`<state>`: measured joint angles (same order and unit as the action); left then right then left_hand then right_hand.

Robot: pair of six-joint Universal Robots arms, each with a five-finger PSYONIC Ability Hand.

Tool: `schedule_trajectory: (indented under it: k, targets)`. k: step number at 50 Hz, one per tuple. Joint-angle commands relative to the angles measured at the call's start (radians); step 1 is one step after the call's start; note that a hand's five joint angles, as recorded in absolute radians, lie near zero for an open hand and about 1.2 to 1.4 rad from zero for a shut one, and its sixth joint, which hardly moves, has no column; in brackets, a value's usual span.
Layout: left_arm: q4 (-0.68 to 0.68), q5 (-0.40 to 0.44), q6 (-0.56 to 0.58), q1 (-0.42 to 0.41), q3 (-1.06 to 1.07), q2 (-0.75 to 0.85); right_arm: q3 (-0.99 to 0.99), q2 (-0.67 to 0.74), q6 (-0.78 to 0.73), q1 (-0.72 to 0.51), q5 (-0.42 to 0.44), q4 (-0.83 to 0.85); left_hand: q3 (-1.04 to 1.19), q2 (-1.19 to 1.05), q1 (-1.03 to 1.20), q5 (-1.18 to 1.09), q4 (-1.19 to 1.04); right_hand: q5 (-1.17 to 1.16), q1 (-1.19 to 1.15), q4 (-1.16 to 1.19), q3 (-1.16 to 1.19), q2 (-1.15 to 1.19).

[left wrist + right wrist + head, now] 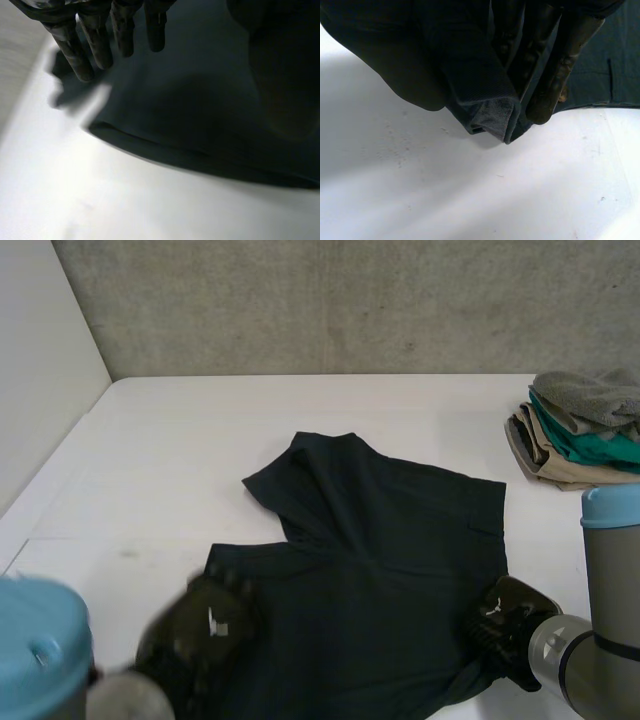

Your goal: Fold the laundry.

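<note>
Dark navy pair of shorts is found spread on the white table [200, 440], waistband towards the right and leg openings towards the left, so that its legs run across the table. One leg is seen laid out at the far left. A stack of folded garments [580, 430] is noted at the table's far right corner, well apart from the shorts.

The right hand [505, 625] is placed at the near right corner of the shorts. In the right wrist view a doubled fold of the cloth is seen pinched between thumb and fingers, and the corner is raised off the table.

The left hand [200, 635] is placed at the near left corner. Its fingers [95, 47] are held straight and relaxed over the cloth edge, and nothing is grasped. They do not touch the cloth.

The step in hand is judged to be the taking of the near edge at both corners. The left corner lies near the left fingertips, and the body of the shorts lies ahead of both hands. A fold away from the robot is therefore judged probable, once the left corner is secured.
</note>
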<state>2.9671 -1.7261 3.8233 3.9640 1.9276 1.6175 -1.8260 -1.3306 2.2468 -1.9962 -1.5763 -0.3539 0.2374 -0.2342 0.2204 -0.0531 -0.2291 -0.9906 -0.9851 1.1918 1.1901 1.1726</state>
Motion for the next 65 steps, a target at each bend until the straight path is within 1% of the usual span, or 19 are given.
schedule_trajectory:
  k: [1,4,5,10,12,16,25,27,30,31,35,36,39,40,41,44,54,59,65]
  targets:
    - [0.267,0.078,0.004,0.165,-0.143,0.021,-0.021,-0.001,0.011,0.005,0.004,0.075,0.005,-0.009,0.022,-0.015,-0.014,-0.231,-0.411,0.204,0.206,0.224]
    - [0.36,0.152,0.007,0.19,-0.179,0.096,-0.022,-0.001,0.014,0.005,0.007,0.105,0.032,-0.035,0.049,-0.042,-0.04,-0.231,-0.411,0.204,0.206,0.224]
    - [0.407,0.205,0.007,0.202,-0.211,0.16,-0.024,-0.001,0.014,0.004,0.006,0.113,0.081,-0.085,0.098,-0.091,-0.09,-0.231,-0.411,0.204,0.206,0.224]
    - [0.463,0.325,0.001,0.253,-0.367,0.359,-0.032,0.004,0.016,0.001,0.007,0.15,0.187,-0.191,0.204,-0.197,-0.196,-0.231,-0.411,0.204,0.206,0.224]
    - [0.457,0.345,0.001,0.267,-0.426,0.436,-0.038,0.008,0.016,-0.001,0.007,0.162,0.211,-0.214,0.228,-0.221,-0.219,-0.231,-0.411,0.204,0.206,0.224]
    - [0.451,0.369,0.007,0.285,-0.582,0.629,-0.052,0.01,0.016,-0.003,0.007,0.182,0.378,-0.381,0.395,-0.388,-0.386,-0.231,-0.411,0.204,0.206,0.224]
    - [0.454,0.392,0.009,0.311,-0.74,0.84,-0.071,0.013,0.016,0.007,0.007,0.213,0.487,-0.49,0.504,-0.497,-0.495,-0.231,-0.411,0.204,0.206,0.224]
    - [0.455,0.393,0.009,0.311,-0.746,0.854,-0.073,0.011,0.016,0.007,0.005,0.217,0.577,-0.581,0.594,-0.587,-0.586,-0.231,-0.411,0.204,0.206,0.224]
    - [0.474,0.379,-0.002,0.311,-0.751,0.858,-0.073,0.013,0.016,0.007,0.005,0.224,1.084,-1.087,1.101,-1.094,-1.092,-0.231,-0.411,0.204,0.206,0.224]
    - [0.486,0.373,-0.004,0.311,-0.753,0.855,-0.073,0.011,0.016,0.007,0.007,0.227,1.158,-1.161,1.175,-1.168,-1.166,-0.231,-0.411,0.204,0.206,0.224]
    - [0.544,0.277,-0.007,0.307,-0.731,0.834,-0.071,0.013,0.016,0.007,0.007,0.233,1.159,-1.162,1.176,-1.169,-1.167,-0.231,-0.411,0.204,0.206,0.224]
    - [0.55,0.204,-0.004,0.304,-0.716,0.817,-0.071,0.013,0.016,0.007,0.007,0.234,1.159,-1.162,1.176,-1.169,-1.167,-0.231,-0.411,0.204,0.206,0.224]
    - [0.55,0.108,0.002,0.299,-0.684,0.782,-0.071,0.013,0.016,0.005,0.007,0.239,1.159,-1.162,1.176,-1.169,-1.167,-0.231,-0.411,0.204,0.206,0.224]
    - [0.552,0.055,0.002,0.3,-0.658,0.759,-0.071,0.013,0.016,0.005,0.006,0.24,1.159,-1.162,1.176,-1.169,-1.167,-0.231,-0.411,0.204,0.206,0.224]
    - [0.552,0.034,0.002,0.299,-0.647,0.748,-0.071,0.013,0.016,0.004,0.007,0.242,1.159,-1.162,1.176,-1.169,-1.167,-0.231,-0.411,0.204,0.206,0.224]
    - [0.552,-0.007,0.004,0.297,-0.609,0.728,-0.068,0.013,0.016,-0.001,0.007,0.245,1.159,-1.162,1.176,-1.169,-1.167,-0.231,-0.411,0.204,0.206,0.224]
    - [0.546,-0.016,-0.002,0.296,-0.581,0.726,-0.064,0.014,0.019,-0.007,0.005,0.262,1.159,-1.162,1.176,-1.169,-1.167,-0.231,-0.411,0.204,0.206,0.224]
    - [0.54,-0.013,0.004,0.293,-0.564,0.717,-0.067,0.013,0.023,-0.006,0.005,0.265,0.201,-0.204,0.218,-0.211,-0.209,-0.231,-0.411,0.204,0.206,0.224]
    - [0.54,-0.001,-0.007,0.297,-0.536,0.619,-0.067,0.013,0.053,-0.004,0.009,0.27,0.214,-0.217,0.231,-0.224,-0.222,-0.231,-0.411,0.204,0.206,0.224]
